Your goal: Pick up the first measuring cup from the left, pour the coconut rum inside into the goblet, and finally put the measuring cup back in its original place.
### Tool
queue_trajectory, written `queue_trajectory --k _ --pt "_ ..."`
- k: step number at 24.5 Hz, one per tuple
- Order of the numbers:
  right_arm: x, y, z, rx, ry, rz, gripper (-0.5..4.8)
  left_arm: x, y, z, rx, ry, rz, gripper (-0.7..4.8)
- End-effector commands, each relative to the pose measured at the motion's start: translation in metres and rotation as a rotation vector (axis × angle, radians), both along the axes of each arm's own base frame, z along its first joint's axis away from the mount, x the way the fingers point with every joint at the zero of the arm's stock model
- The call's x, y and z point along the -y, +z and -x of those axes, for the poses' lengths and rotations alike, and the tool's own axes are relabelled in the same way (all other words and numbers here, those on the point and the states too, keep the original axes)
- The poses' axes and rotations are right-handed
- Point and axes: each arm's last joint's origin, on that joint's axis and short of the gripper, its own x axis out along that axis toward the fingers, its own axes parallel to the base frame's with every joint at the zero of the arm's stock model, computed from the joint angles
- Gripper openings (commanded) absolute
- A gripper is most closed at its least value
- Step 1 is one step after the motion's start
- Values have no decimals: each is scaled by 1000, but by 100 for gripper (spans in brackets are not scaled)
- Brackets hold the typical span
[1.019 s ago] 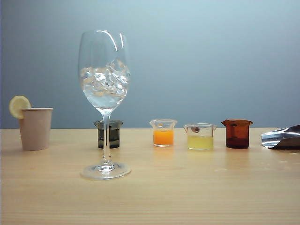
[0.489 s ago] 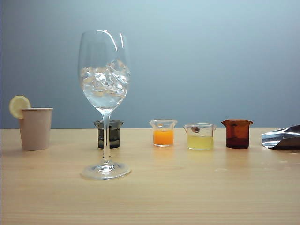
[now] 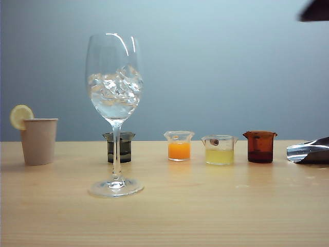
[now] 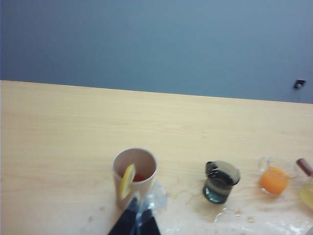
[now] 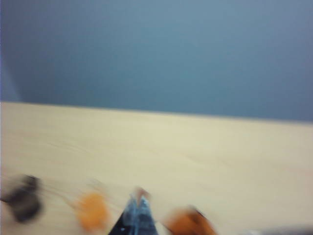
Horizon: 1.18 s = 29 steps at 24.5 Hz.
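Both grippers hover pressed together and empty: left gripper (image 4: 136, 220) above the paper cup (image 4: 134, 171), right gripper (image 5: 138, 218) blurred. Grey measuring cup (image 3: 119, 147) stands left of centre behind the goblet (image 3: 115, 113); I'd approach around the stem.

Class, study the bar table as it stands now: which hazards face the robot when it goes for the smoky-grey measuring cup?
1. In the exterior view the goblet stands directly before the smoky-grey measuring cup; a reaching arm might topple the tall glass.
2. The orange beaker sits close by and could be bumped.
3. Both the left gripper and right gripper look shut, and must open first.
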Motion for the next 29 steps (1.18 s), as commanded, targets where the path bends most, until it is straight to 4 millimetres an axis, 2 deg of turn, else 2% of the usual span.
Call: queue_trajectory --k 1,5,9,11,17,20,29 --pt "-25 -10 -15 -1 73 -4 -9 1 15 -7 16 -29 2 -6" --pt "-61 -38 -33 -46 193 13 -9 3 14 -13 -20 -54 2 -6" --pt "-83 -61 -44 -52 264 16 -8 8 10 -12 -57 -70 -3 -5" --pt "-102 -84 -52 -87 311 33 -8 11 7 -11 -88 -88 -14 -6" --pt "-136 -111 -72 -137 341 66 -8 12 -1 -10 -172 -92 -21 -6" --pt "-151 -117 -81 -119 327 60 -8 12 -2 -10 -168 -102 -66 -6" --pt "-186 -120 -107 -108 363 57 -8 12 -5 -8 -200 -107 -69 -6"
